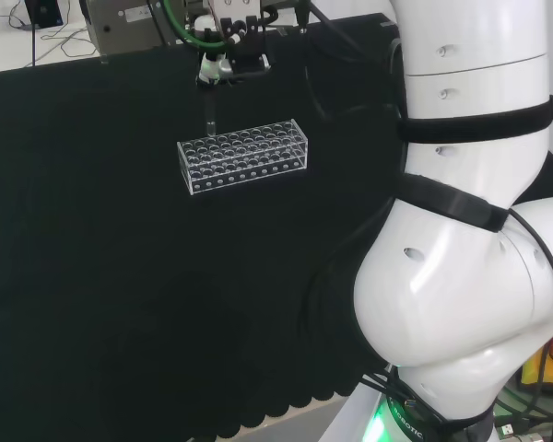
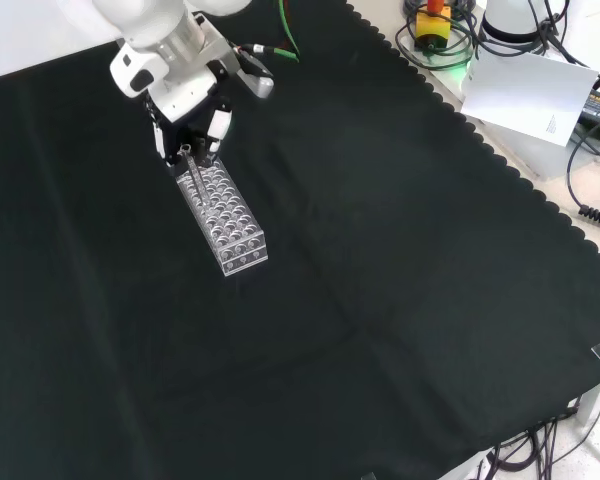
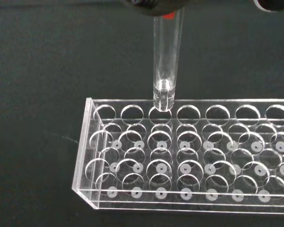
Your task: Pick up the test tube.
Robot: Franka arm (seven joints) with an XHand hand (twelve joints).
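A clear test tube (image 3: 166,56) hangs upright with its top pinched in my hand (image 1: 223,60). Its rounded lower end sits right at a hole in the edge row of the clear plastic rack (image 3: 180,156), near one end. I cannot tell whether the tip is just inside the hole or just above it. In the head view the test tube (image 1: 209,115) stands over the far left corner of the rack (image 1: 244,155). In the front view my hand (image 2: 190,115) is at the upper end of the rack (image 2: 225,215). The other rack holes look empty.
Black cloth (image 2: 380,300) covers the bench around the rack. The arm's white links (image 1: 470,212) stand at the right of the head view. Cables and a white sheet (image 2: 525,95) lie beyond the cloth's scalloped edge in the front view.
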